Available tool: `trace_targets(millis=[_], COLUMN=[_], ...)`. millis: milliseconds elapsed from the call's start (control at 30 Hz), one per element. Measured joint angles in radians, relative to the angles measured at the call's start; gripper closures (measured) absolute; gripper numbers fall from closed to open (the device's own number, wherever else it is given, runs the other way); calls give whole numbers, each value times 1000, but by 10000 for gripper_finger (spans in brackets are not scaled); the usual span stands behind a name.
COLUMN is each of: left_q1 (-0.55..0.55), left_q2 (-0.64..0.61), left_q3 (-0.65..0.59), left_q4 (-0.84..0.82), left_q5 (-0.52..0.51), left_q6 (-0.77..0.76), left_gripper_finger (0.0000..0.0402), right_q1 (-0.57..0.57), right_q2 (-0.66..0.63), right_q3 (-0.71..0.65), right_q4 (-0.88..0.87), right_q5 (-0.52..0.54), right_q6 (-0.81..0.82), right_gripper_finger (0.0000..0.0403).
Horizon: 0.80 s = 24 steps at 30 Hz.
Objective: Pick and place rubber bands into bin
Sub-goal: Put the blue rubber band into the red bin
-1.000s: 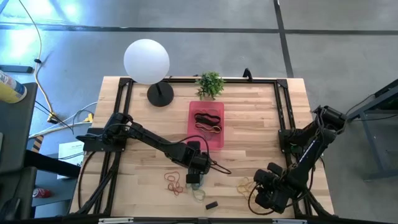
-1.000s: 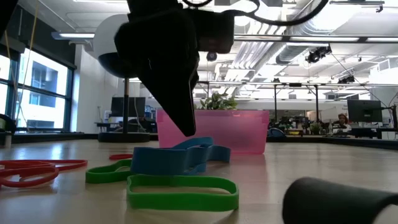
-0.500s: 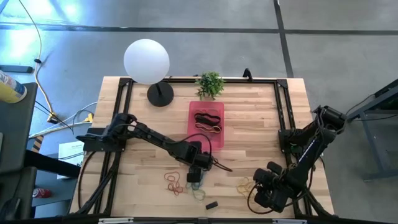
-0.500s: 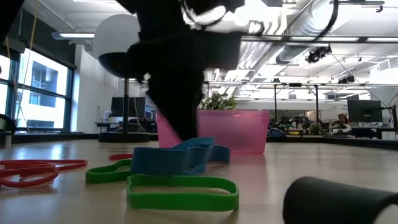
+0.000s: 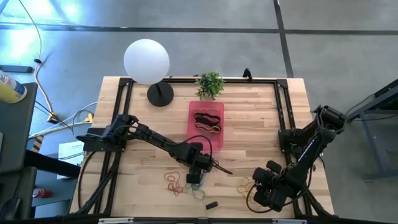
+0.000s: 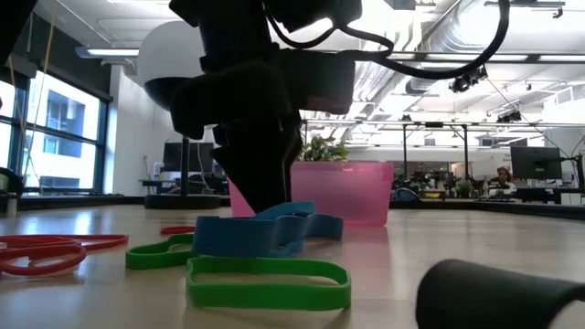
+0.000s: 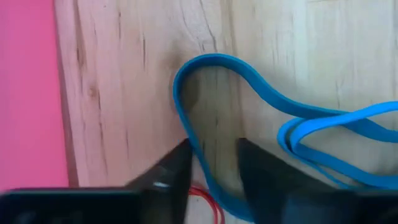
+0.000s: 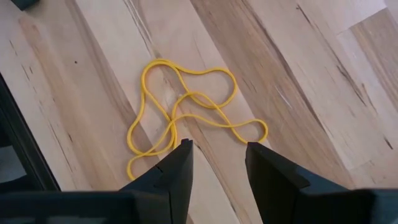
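Note:
Loose rubber bands lie on the wooden table: a blue one [image 6: 260, 233], green ones [image 6: 270, 279], red and orange ones [image 5: 174, 182] and yellow ones [image 8: 186, 106]. More bands [image 5: 208, 120] lie in the pink bin [image 5: 191, 134]. My left gripper [image 7: 214, 158] points down at the blue band [image 7: 249, 81], its fingers apart with one strand between them. My right gripper [image 8: 219, 152] hangs open over the yellow bands near the table's right front, with nothing between its fingers. My left gripper comes from above, pointing down, with one finger on each side of a single strand [image 7: 200, 163] near the blue band's looped end. That strand stands on its edge on the table. I cannot tell whether the fingers [image 7: 173, 171] touch it.
A small black block [image 5: 212, 205] lies near the front edge, close to the green bands. A potted plant [image 5: 210, 83] and a white globe lamp [image 5: 147, 61] stand at the back. Bare wood shows between the bin and the right arm.
My left gripper has gone down onto the blue band, so that its fingertips now stand behind the band at table height. The bands lie as before.

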Motion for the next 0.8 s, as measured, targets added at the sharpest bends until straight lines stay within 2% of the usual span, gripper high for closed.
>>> trace_targets(millis=[100,167,333,467,800], left_q1=[0,0,1,0,0], left_q2=[0,1,1,1,-19], left_q3=[0,0,0,0,30], left_q4=[0,0,-5,-7,-47], left_q5=[-12,-25,-29,-44,-45], left_q6=[3,3,3,3,7], left_gripper_finger=[365,391,377,397,399], right_q1=[0,-1,-1,-1,-1], right_q2=[0,0,0,0,0], right_q3=[0,0,0,0,0], right_q4=[0,0,0,0,-2], right_q5=[0,0,0,0,0], right_q6=[0,0,0,0,0], right_gripper_finger=[265,265,265,265,265])
